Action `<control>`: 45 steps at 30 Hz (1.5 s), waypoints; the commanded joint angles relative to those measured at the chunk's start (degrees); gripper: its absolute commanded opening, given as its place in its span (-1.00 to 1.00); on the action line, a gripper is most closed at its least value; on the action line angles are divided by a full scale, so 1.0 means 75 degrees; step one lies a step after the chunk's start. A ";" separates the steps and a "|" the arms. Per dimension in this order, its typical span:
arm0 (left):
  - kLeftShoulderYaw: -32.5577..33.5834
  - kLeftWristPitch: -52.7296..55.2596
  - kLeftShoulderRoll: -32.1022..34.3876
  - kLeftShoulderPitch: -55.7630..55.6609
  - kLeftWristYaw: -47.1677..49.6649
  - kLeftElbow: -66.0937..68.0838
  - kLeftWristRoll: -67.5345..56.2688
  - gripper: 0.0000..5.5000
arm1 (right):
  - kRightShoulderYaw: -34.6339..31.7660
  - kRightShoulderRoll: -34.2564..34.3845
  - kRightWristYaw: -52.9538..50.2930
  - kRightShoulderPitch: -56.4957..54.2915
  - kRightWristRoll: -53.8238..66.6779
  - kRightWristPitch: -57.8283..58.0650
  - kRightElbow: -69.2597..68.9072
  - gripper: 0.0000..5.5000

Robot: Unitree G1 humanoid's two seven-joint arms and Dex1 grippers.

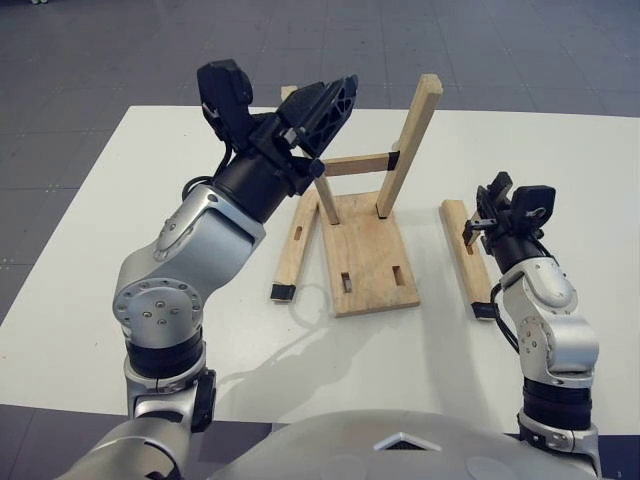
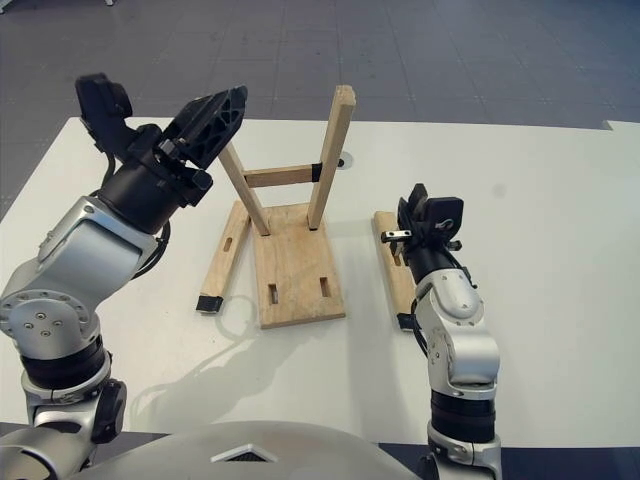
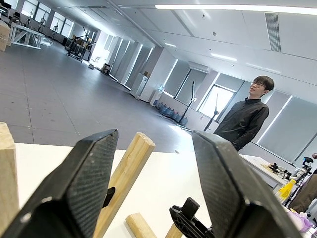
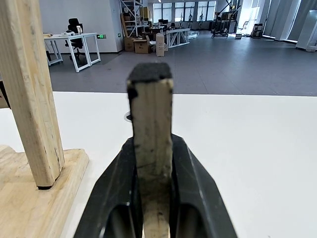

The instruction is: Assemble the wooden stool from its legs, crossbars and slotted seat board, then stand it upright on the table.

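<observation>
The slotted seat board [image 1: 372, 262] lies flat on the white table. Two legs stand in its far slots, joined by a crossbar [image 1: 356, 164]; the right one [image 1: 411, 140] rises tall and leans a little. My left gripper [image 1: 325, 102] is held open and about level near the top of the left standing leg [image 3: 125, 181]. One loose leg [image 1: 294, 252] lies flat left of the board. Another loose leg [image 1: 466, 258] lies to the right, and my right gripper [image 1: 487, 215] is shut above its far end [image 4: 149, 124]. Two near slots [image 1: 346, 283] are bare.
The table [image 1: 120, 200] stretches wide to the left and right of the parts, with free surface along its front edge. A small round hole [image 2: 342, 161] sits in the tabletop behind the standing legs. Grey floor lies beyond the far edge.
</observation>
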 commanded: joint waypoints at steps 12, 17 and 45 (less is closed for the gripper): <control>0.0024 0.0119 0.0048 -0.0052 -0.0055 0.0042 0.0011 0.00 | -0.0187 0.0038 -0.0120 0.0043 -0.0456 -0.0595 0.0679 -0.85; -0.0019 0.0126 -0.0001 -0.0054 -0.0002 0.0054 -0.0002 0.00 | -0.0080 0.0114 -0.0154 0.0608 -0.0972 -0.1843 0.2280 -0.85; -0.0179 0.0285 -0.0156 -0.0289 -0.0138 0.0271 -0.0001 0.00 | 0.0075 0.0446 0.0287 -0.1195 -0.0639 -0.3623 0.3792 -0.85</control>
